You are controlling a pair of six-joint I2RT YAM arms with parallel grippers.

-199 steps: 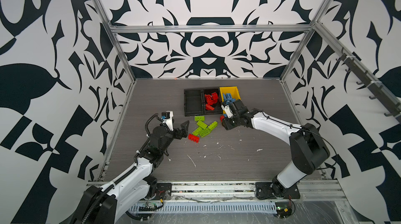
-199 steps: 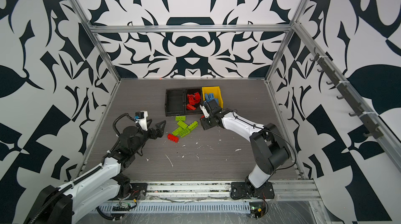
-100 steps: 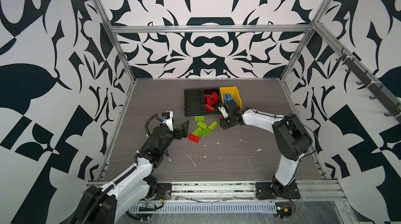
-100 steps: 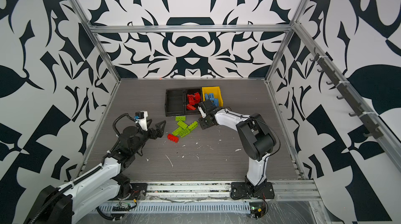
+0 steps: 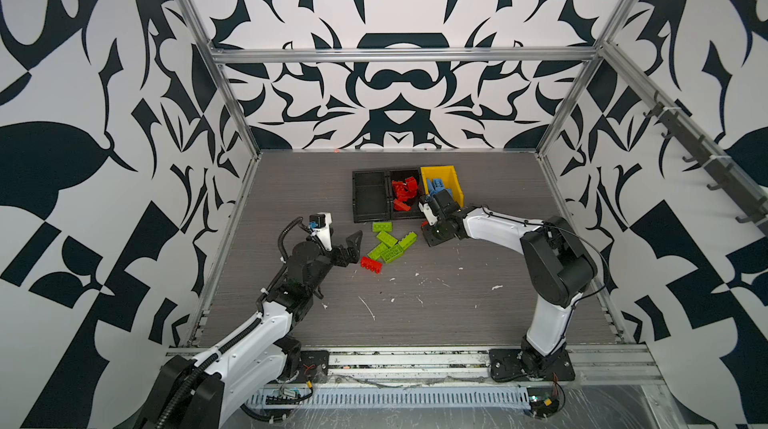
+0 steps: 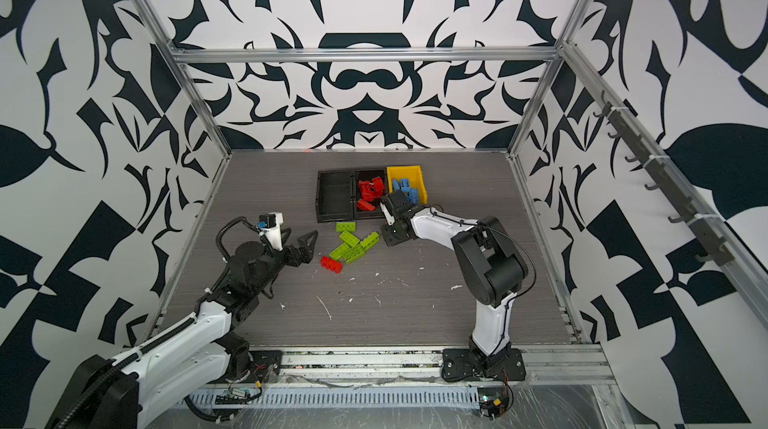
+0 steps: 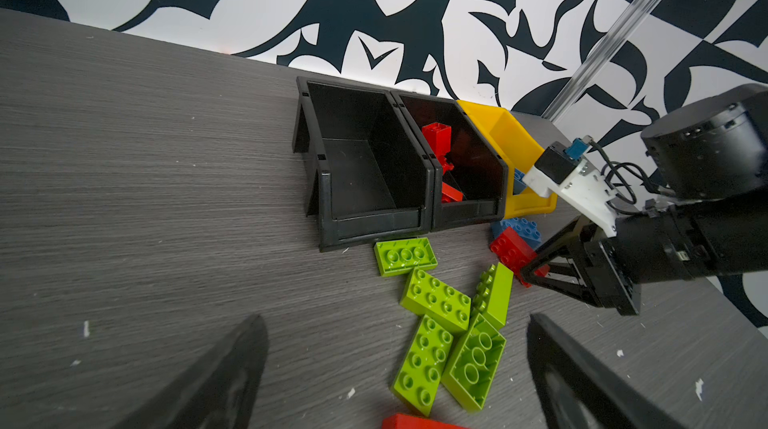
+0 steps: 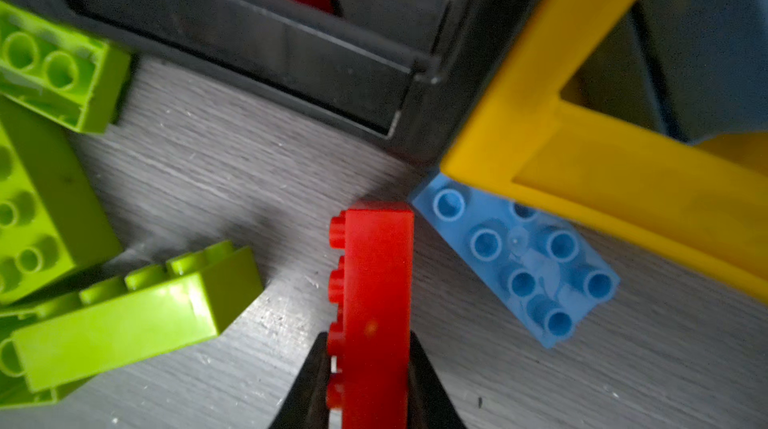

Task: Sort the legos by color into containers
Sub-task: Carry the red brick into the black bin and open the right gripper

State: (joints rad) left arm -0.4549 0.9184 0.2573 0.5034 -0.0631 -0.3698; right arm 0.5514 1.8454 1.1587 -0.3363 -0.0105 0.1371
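Black-and-white patterned walls close in a grey wood-grain bench (image 5: pixel 457 302). Near its middle, the jaws of the right arm (image 5: pixel 490 227) are closed on a red brick (image 8: pixel 374 302), which is turned on its side with the studs facing sideways. Whether it rests on the bench or hangs just above it cannot be told.

A blue brick (image 8: pixel 519 264) lies studs up just beside it, one end tucked under the front corner of the yellow bin (image 5: pixel 437 171). In both top views the gripped brick sits at 6 o'clock from that corner, where the yellow bin meets the middle bin (image 7: pixel 465 210).

The three bins stand touching in a row. The yellow one holds blue bricks (image 5: pixel 436 189), the black middle one holds red bricks (image 5: pixel 402 192), and the black end bin (image 5: pixel 370 198) stands at 9 o'clock from them.

Five green bricks (image 5: pixel 390 242) lie in a loose heap at 9 o'clock from the gripped brick and 6 o'clock from the black bins. A loose red brick (image 5: pixel 371 264) lies at 7 o'clock from the heap, close to it.

The jaws of the left arm (image 5: pixel 266 323) stand wide apart, holding nothing, at 9 o'clock from that loose brick, near it but apart. White flecks (image 5: pixel 368 308) dot the bench toward 6 o'clock.
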